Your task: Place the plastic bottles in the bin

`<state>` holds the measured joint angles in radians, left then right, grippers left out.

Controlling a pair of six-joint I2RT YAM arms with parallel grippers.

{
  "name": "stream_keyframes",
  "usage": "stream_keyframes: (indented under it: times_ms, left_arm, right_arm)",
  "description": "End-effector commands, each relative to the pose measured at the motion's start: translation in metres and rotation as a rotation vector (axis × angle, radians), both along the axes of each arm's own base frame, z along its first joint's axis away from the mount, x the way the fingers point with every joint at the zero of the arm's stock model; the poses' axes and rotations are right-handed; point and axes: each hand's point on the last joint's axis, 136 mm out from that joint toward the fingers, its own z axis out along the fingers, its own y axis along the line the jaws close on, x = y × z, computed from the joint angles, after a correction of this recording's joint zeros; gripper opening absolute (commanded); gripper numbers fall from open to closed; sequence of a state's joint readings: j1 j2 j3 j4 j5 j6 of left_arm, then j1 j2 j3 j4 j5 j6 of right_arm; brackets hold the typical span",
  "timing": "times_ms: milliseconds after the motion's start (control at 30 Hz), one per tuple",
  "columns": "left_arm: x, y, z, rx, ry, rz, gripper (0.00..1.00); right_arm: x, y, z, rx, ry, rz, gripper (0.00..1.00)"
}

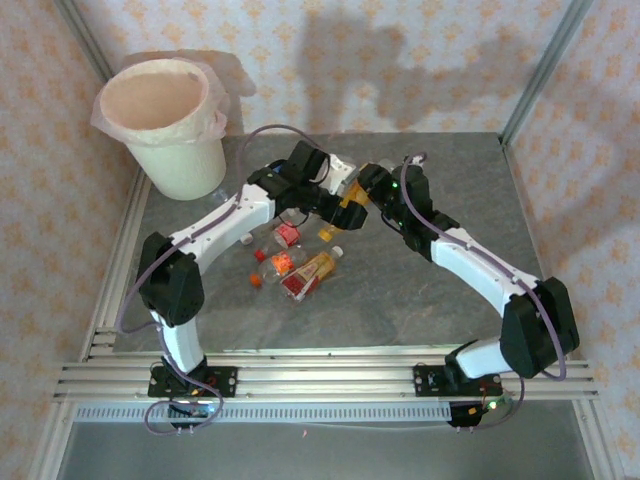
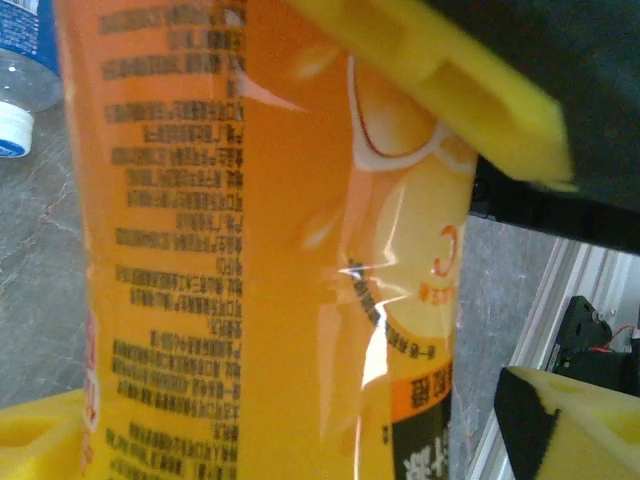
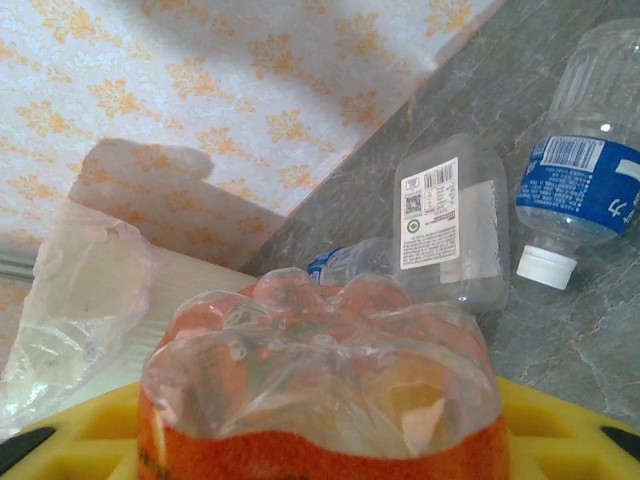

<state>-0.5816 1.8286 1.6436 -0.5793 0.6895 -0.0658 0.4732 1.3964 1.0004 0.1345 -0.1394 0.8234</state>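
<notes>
An orange-labelled plastic bottle is held up over the middle of the table between both arms. My right gripper is shut on it; in the right wrist view the bottle's clear lobed base sticks out past my yellow pads. My left gripper is open around the same bottle, one finger beside the label and the other finger a little clear of it. The right gripper's yellow finger presses on the label. The bin stands at the far left corner.
Several more bottles lie below the arms: two red-labelled bottles and an orange bottle. A blue-labelled bottle and a clear bottle with a white label lie behind the grippers. The bin's pink liner hangs over its rim.
</notes>
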Motion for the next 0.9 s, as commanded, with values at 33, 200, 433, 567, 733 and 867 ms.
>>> stream_keyframes:
  times_ms: [33, 200, 433, 567, 733, 867]
  left_arm:
    - [-0.003, -0.008, 0.011, -0.012, -0.036, -0.053, 0.80]
    - [-0.001, -0.008, 0.009, -0.004, -0.036, -0.048, 0.69]
    - [0.014, 0.001, 0.010, 0.035, -0.087, 0.039, 0.61]
    - [0.023, 0.008, 0.011, 0.056, -0.135, 0.088, 0.59]
    - [0.029, 0.016, 0.010, 0.085, -0.178, 0.133, 0.59]
    - [0.032, 0.019, 0.006, 0.089, -0.179, 0.149, 0.59]
  right_arm:
    - [-0.003, 0.002, 0.029, 0.036, -0.076, 0.020, 0.52]
    - [-0.004, 0.003, 0.031, 0.038, -0.077, 0.029, 0.52]
    - [-0.002, 0.006, 0.030, 0.040, -0.065, 0.045, 0.62]
    - [-0.002, 0.007, 0.028, 0.031, -0.046, 0.046, 0.69]
    - [-0.003, 0.003, 0.038, 0.050, -0.055, 0.039, 0.77]
    - [-0.005, -0.008, 0.048, 0.054, -0.064, -0.002, 0.86]
